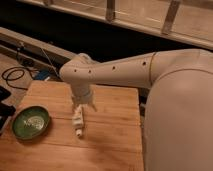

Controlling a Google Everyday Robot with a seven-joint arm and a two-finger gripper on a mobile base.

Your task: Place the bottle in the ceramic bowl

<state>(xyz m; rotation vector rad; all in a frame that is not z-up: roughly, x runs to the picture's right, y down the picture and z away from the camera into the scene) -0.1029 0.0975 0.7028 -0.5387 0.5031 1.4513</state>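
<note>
The small whitish bottle (78, 121) is on the wooden table (110, 130) near its middle, its white cap pointing toward the front edge. My gripper (83, 107) hangs from the white arm directly over the bottle's far end, well clear of it. It does not grip the bottle. The green ceramic bowl (31, 122) with a dark rim and a pale patch in its centre sits on the table's left side, about a bowl's width left of the bottle. Nothing is in the bowl.
My large white arm (170, 100) covers the right side of the view. Black cables (15, 77) lie on the floor beyond the table's left back corner. A dark object (4, 107) sits at the left edge. A rail and window ledge run across the back.
</note>
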